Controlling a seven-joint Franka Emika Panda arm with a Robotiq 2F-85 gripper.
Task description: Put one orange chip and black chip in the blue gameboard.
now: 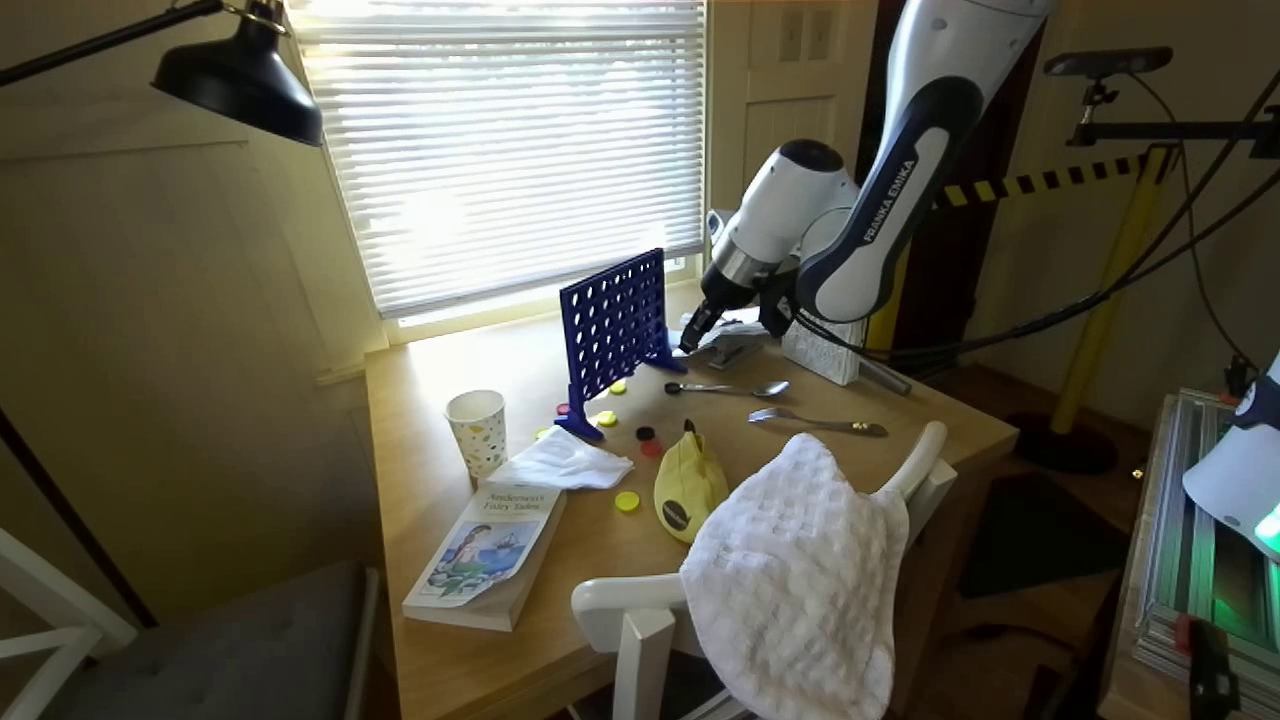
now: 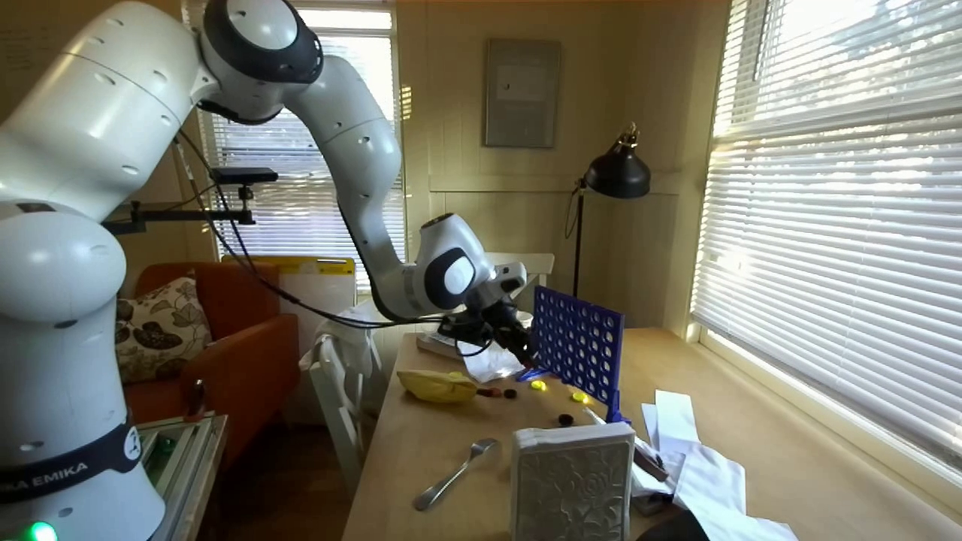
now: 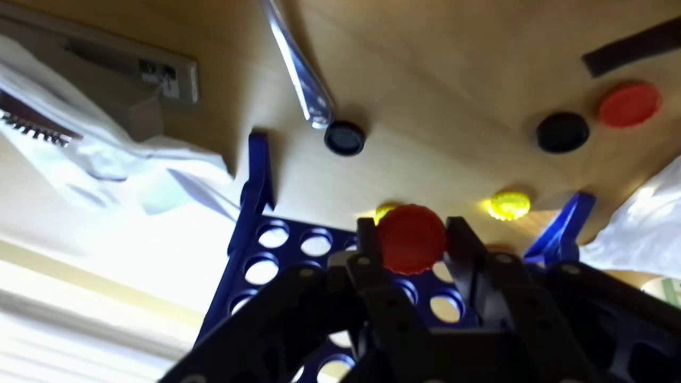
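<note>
Currently clamping the orange chip [image 3: 412, 239] (looks red) by its rim in the jaws, likely to keep the leading edge free for slotting. Hovering beside the blue gameboard [image 1: 612, 322], stood upright toward the worktop [image 1: 590, 545] edge by the blinds [image 1: 540, 170], presumably for drops from above. Looks low; probably raise first, then fetch a black chip [image 3: 345, 138], flat beside the spoon [image 3: 307, 80].

Patterned cup [image 1: 476, 435] standing beside white napkin [image 1: 565, 460]. Book [image 1: 485, 560] lying near cup. Banana [image 1: 690, 485] resting on table [image 1: 600, 550]. Fork [image 1: 818, 423] lying near spoon [image 1: 768, 390]. White towel [image 1: 800, 580] draping over chair back [image 1: 628, 597].
</note>
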